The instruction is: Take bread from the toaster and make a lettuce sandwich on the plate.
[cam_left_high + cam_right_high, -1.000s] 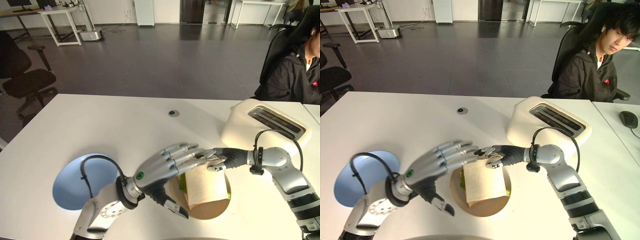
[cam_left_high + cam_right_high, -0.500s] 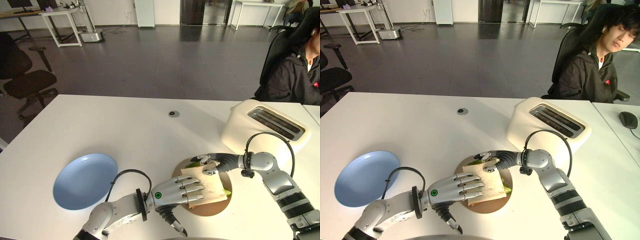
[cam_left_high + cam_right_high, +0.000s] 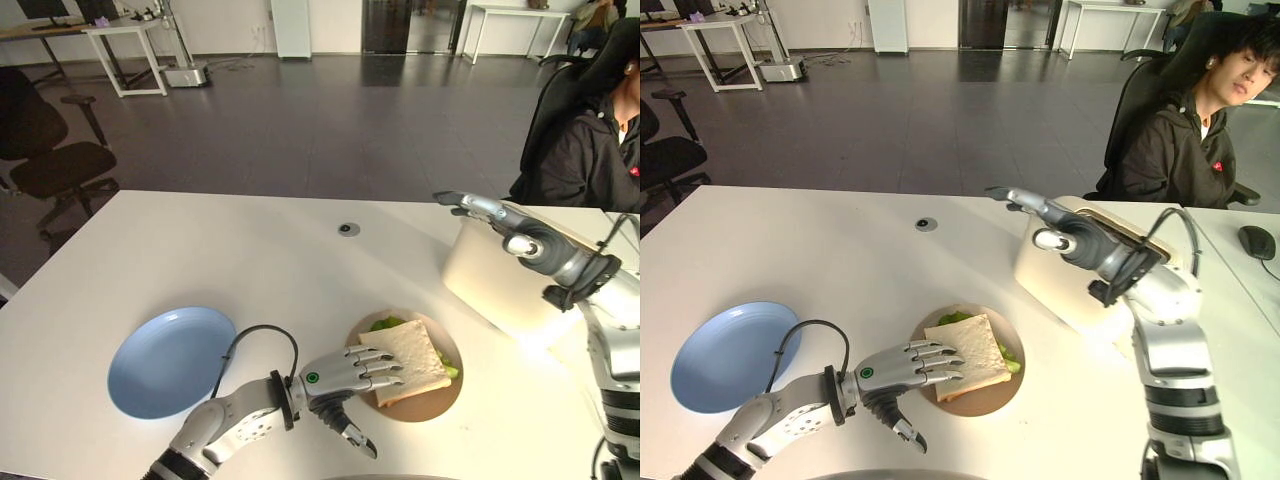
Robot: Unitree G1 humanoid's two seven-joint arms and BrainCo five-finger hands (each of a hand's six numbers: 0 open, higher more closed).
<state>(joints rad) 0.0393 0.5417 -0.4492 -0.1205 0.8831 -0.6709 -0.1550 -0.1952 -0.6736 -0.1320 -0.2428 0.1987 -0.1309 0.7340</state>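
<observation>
My left hand (image 3: 345, 372) rests flat and empty against the sandwich (image 3: 408, 347) on the brown plate (image 3: 435, 405); my right hand (image 3: 520, 238) hovers, fingers wide and empty, over the toaster (image 3: 490, 285).

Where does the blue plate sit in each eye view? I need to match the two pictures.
Left eye view: the blue plate lies lower left, left of the left hand.
Right eye view: lower left again, nearer the picture's left edge.
Shared landmark: the brown plate with the sandwich, to its right.
</observation>
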